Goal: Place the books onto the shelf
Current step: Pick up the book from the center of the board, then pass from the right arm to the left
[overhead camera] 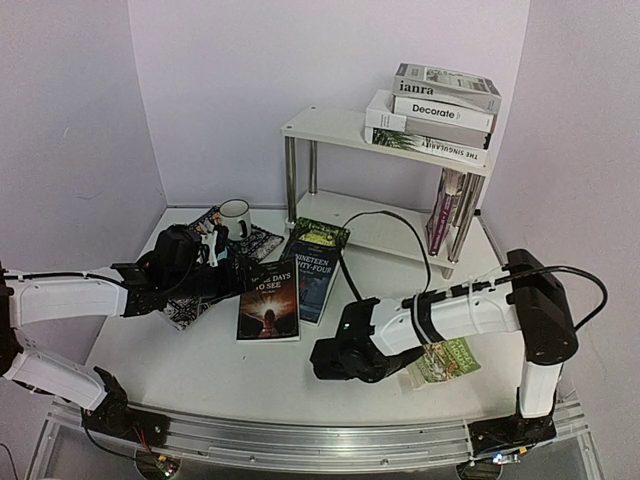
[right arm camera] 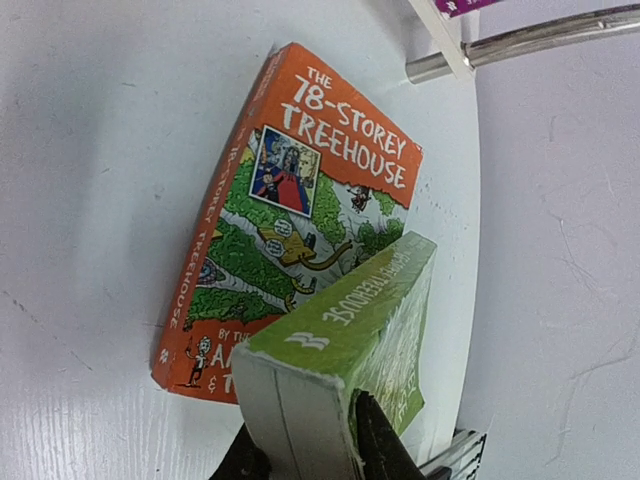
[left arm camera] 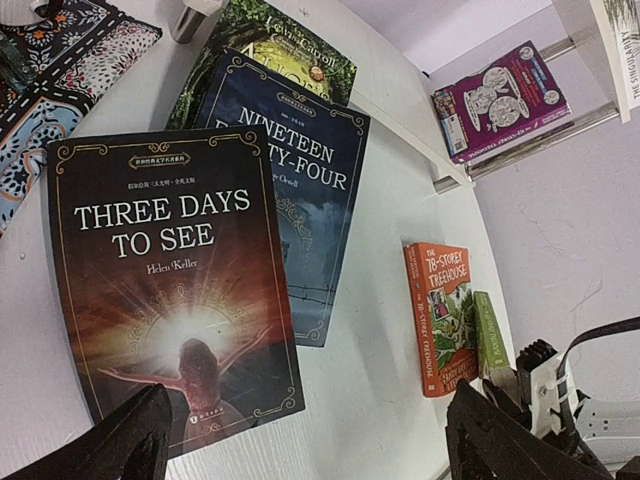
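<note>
The right wrist view shows the right gripper clamped on the green Treehouse paperback, beside the orange 78-Storey Treehouse lying near-right on the table. The left gripper hangs wide open over Three Days to See. The shelf stands far right.

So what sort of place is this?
Probably a robot test cell, not a home: two arms bolted to a rail at a white table, bare lilac walls close around, a small shelf staged with books.
</note>
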`<action>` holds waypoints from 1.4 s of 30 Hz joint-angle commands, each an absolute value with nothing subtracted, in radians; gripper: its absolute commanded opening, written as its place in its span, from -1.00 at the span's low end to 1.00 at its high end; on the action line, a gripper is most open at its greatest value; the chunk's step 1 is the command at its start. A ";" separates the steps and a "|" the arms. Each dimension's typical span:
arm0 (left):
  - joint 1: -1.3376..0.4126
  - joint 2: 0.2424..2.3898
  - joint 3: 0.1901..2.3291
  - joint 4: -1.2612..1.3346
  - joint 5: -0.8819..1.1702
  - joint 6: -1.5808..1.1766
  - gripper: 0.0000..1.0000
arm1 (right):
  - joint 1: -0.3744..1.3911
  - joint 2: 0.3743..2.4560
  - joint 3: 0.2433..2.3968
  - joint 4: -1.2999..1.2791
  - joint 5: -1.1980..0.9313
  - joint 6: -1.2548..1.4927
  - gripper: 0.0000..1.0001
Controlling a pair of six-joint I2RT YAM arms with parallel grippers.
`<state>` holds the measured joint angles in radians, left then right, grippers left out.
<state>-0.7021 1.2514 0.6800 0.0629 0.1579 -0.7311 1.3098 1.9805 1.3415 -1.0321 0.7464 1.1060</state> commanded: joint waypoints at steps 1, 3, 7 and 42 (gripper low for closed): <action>-0.705 1.244 0.708 0.091 0.162 -0.721 0.93 | 1.314 1.849 1.282 -0.763 0.698 0.850 -1.00; -0.705 1.246 0.711 0.090 0.163 -0.723 0.92 | 1.320 1.824 1.268 -0.697 0.676 0.792 -1.00; -0.706 1.258 0.721 0.089 0.175 -0.729 0.92 | 1.347 1.797 1.270 -0.625 0.658 0.691 -1.00; -0.691 1.229 0.796 0.181 0.278 -0.762 0.93 | 1.198 1.384 1.264 -0.146 0.517 0.063 -1.00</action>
<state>-0.7014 1.2683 0.7708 0.0969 0.2376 -0.7585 1.3016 1.4529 1.2537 -0.3223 0.6624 0.1135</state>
